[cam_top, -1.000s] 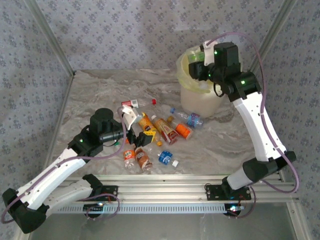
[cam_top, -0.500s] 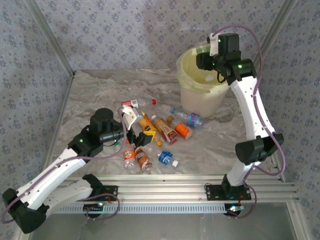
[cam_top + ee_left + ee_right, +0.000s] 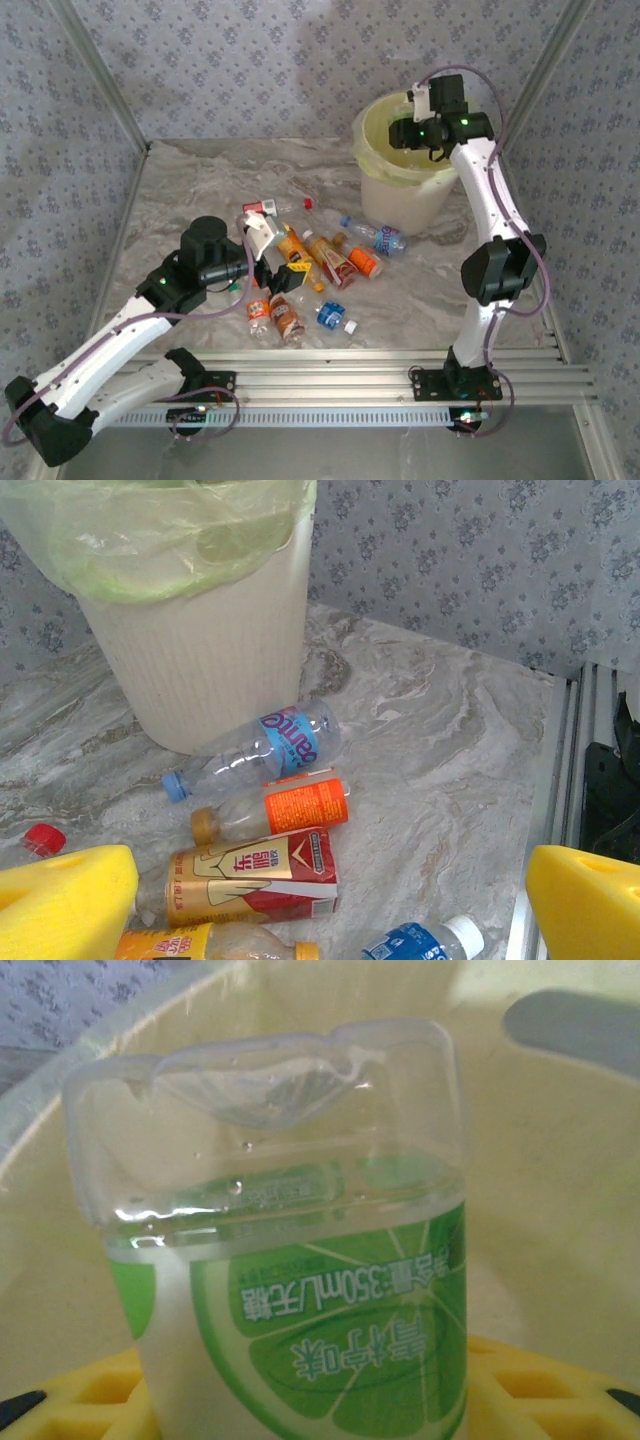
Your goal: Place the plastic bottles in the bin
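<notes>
The right gripper (image 3: 408,130) was clamped on 1 green-labelled bottle (image 3: 300,1290), with the bin (image 3: 395,205) open right beneath it. The left gripper (image 3: 275,252) gaped wide, the other bottles (image 3: 335,262) lying on the table (image 3: 200,190) just ahead of its fingers.

My top camera overlooked the table (image 3: 200,190); left wrist, low, shared its bin (image 3: 200,650); right wrist sat close to a bottle (image 3: 300,1290).

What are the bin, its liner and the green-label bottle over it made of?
Bin: looks like rigid cream plastic, matte, finely ribbed wall. Liner: thin translucent yellowish film, wrinkled, glossy. Green-label bottle: probably clear glossy plastic, see-through base, printed film label.
</notes>
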`<state>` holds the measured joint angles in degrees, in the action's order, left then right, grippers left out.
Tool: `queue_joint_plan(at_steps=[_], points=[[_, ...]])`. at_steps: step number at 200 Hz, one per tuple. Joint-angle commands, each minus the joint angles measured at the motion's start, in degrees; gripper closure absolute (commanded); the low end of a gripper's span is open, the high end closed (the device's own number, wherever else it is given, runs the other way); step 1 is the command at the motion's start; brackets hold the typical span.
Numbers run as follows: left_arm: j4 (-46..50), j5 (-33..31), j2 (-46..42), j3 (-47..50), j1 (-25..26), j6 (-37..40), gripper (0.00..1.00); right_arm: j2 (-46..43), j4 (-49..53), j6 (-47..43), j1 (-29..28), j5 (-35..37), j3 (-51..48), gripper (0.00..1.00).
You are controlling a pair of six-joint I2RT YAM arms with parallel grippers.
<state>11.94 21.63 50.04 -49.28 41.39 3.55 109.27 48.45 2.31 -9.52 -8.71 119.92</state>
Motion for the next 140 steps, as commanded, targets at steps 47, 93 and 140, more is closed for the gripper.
queue_joint_plan(at_steps=[47,93,140], points=[[0.26,1.65,0.50,-0.19,0.38,1.31,0.00,2.81,3.74,1.17,0.12,-4.10,-0.01,0.41],[0.61,1.84,0.76,-0.38,0.35,1.46,0.01,3.01,3.26,1.91,0.15,-4.73,-1.53,0.36],[0.80,1.93,0.85,-0.47,0.31,1.66,0.00,2.84,3.10,2.52,0.14,-4.90,-1.20,0.29]])
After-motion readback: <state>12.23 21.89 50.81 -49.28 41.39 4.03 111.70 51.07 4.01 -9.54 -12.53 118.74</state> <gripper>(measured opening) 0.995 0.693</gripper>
